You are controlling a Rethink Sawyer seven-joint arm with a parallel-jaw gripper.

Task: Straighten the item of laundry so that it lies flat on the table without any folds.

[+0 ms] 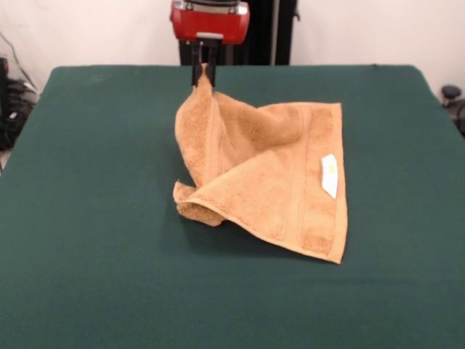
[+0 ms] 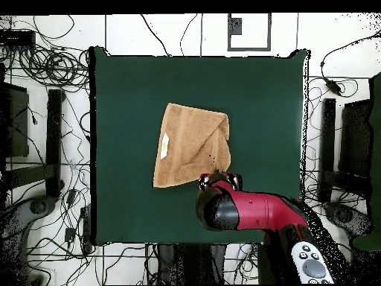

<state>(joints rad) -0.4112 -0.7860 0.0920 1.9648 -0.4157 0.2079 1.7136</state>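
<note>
Working left to right in the front view, you've got bare green counter (image 1: 87, 218) first, then the towel (image 1: 290, 182) sitting around the middle, a bit toward the robot's side. Its left part is the messy bit: a rolled-under curl at the near-left, and above that a corner pulled up into a peak by the tool (image 1: 203, 74), which is pinched together on that corner. The right part with the white label (image 1: 330, 175) already lies flat. My read on handling: it's soft, floppy terry, light, not fragile at all, and it probably grips the felt a little, so it drags rather than slides. It won't hold any shape, so whatever you lift just drapes. Corners and the woven border bands look like your best spots to grab, not the fluffy middle.
</note>
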